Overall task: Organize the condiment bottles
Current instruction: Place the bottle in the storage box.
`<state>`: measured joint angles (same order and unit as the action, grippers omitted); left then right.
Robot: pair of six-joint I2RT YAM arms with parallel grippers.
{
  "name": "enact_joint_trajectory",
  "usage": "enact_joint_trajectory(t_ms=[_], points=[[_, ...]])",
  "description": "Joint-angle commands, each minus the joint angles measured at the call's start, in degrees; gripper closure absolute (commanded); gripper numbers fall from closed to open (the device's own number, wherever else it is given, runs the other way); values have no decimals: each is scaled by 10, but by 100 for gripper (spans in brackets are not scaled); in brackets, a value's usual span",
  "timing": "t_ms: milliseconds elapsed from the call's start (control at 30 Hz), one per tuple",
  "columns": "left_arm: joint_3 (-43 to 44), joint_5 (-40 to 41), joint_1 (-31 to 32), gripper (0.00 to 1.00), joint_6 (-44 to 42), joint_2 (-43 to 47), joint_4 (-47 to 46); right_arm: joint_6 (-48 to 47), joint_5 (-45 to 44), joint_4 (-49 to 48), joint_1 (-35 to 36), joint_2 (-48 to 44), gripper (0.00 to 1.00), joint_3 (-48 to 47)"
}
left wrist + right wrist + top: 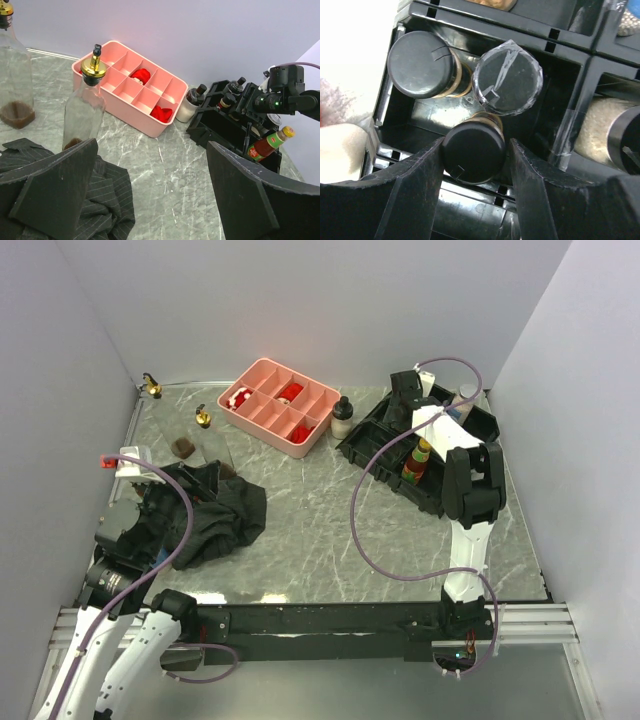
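spice jar (475, 155) being released at lid by right hand (475, 145), 6 o'clock in rack slot (570, 65); probably glass, slippery; left hand (152, 147) wide, empty

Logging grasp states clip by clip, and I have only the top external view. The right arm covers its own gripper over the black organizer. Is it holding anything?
Observer: No. In the right wrist view the right gripper is opening around the lid of a black-lidded jar standing in a compartment of the black organizer.
Operator: Is anything else in that compartment?
Observer: Two more: a second black-lidded jar and a film-sealed jar.
Operator: And the left gripper?
Observer: The left gripper is open, nothing between its fingers, high over the black cloth.
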<state>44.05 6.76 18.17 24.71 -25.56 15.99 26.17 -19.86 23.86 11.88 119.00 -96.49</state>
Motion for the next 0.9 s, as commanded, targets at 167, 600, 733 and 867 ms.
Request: enact_joint_trajectory(t_ms=[167, 600, 733, 867], points=[[7, 1, 4, 4, -3, 10, -11, -10, -28, 17, 5, -55, 24, -20], [7, 0, 4, 4, -3, 7, -11, -88, 78, 2, 24, -161, 0, -19], [8, 1, 3, 4, -4, 7, -12, -137, 100, 12, 54, -136, 0, -69], [7, 1, 3, 4, -5, 5, -10, -173, 116, 0, 78, -97, 0, -115]])
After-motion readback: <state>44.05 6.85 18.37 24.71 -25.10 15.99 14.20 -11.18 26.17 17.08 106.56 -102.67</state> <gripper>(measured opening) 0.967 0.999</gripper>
